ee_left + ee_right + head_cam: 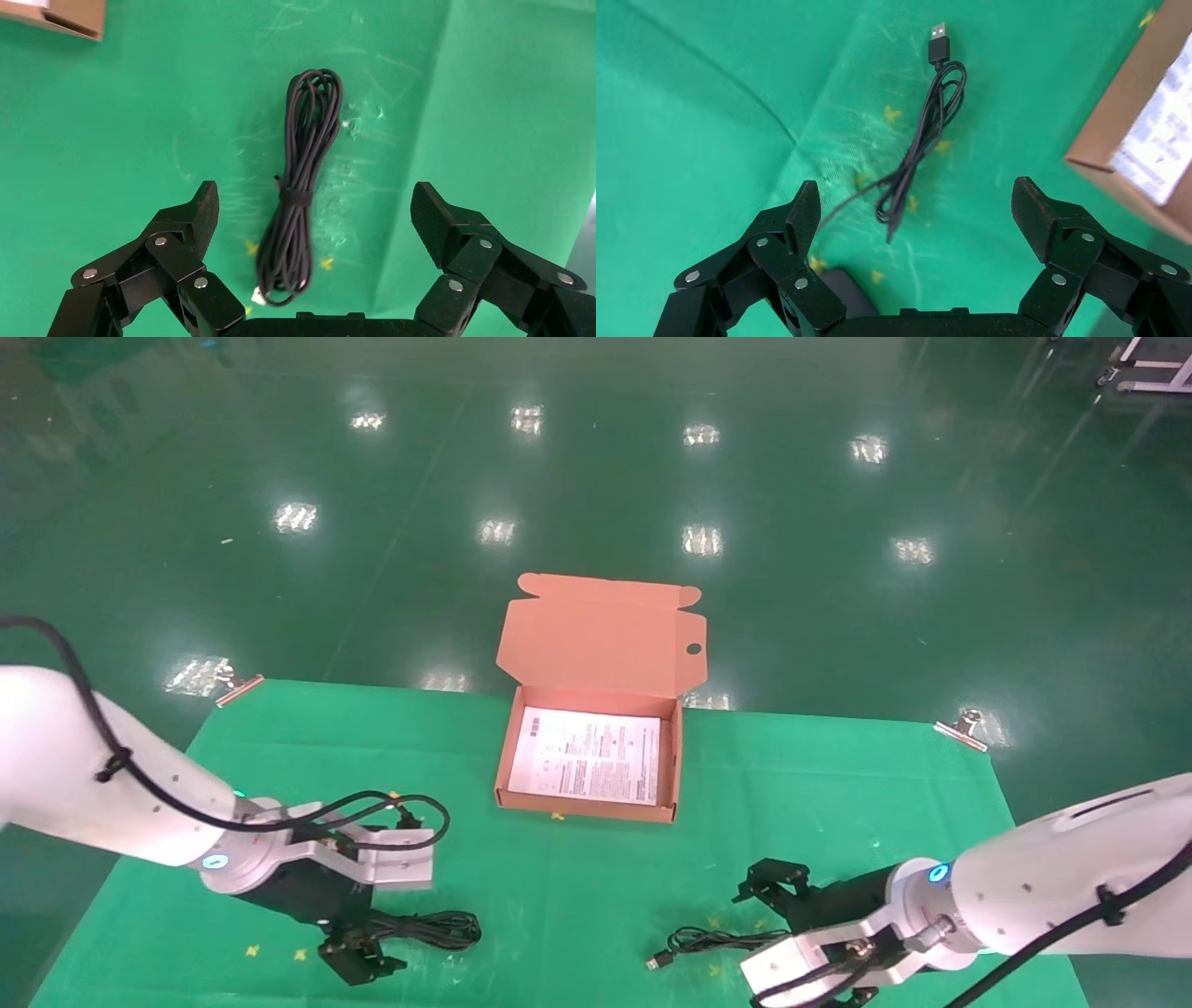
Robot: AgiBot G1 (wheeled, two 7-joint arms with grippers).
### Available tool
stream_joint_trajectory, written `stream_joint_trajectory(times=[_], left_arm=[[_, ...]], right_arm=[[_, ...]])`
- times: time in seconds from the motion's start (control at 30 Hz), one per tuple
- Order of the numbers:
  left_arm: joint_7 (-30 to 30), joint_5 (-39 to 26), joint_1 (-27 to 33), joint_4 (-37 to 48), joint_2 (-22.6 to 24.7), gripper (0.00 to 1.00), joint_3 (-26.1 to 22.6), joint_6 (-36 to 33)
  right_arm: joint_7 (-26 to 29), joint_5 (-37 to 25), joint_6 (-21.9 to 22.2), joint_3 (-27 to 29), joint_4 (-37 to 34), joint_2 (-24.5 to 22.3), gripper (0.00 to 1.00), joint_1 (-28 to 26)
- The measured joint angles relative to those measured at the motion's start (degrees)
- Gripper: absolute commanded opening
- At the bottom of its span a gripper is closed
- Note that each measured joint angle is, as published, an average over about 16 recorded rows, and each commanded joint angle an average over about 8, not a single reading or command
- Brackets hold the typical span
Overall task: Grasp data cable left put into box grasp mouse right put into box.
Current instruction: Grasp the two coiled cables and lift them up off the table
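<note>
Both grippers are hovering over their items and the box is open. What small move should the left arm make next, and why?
Probably lower the left gripper straight down and close on the data cable. Its fingers are open on either side of the bundle near its tie, not touching it. The box holds only the printed sheet. The right gripper waits open above the mouse.

The white printed sheet (589, 755) inside the box (587, 806) carries print too small to read.

Matt cardboard box (596, 645), scuffed green cloth (559, 896), glossy floor (596, 477)
</note>
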State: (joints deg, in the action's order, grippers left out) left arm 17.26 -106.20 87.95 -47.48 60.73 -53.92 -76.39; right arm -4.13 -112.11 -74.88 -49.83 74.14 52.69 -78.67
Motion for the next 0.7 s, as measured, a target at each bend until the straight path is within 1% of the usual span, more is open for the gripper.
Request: stream_joint_trajectory(times=[0.23,0.47,0.67,0.7], left_arm=[[-3.99,0.80,0.17,10.72,3.76,1.00,0.08,1.89],[-8.98,0.90,0.72,20.80,7.15,1.00,0.11,5.01],[-12.45,0.49,1.19,27.42,9.38,1.00,0.01,8.04],[-12.98,0.42,1.25,28.30,9.68,1.00,0.00,8.53]], right_arm=[[1.79,-2.44,1.89,-1.00,-4.73,2.81,1.00,1.02],[1.00,-4.25,4.10,-1.79,-9.96,5.36,1.00,1.31],[0.08,-5.65,6.34,-2.20,-14.11,7.14,1.00,1.36],[-0.04,-5.86,6.70,-2.26,-14.74,7.40,0.92,1.37]])
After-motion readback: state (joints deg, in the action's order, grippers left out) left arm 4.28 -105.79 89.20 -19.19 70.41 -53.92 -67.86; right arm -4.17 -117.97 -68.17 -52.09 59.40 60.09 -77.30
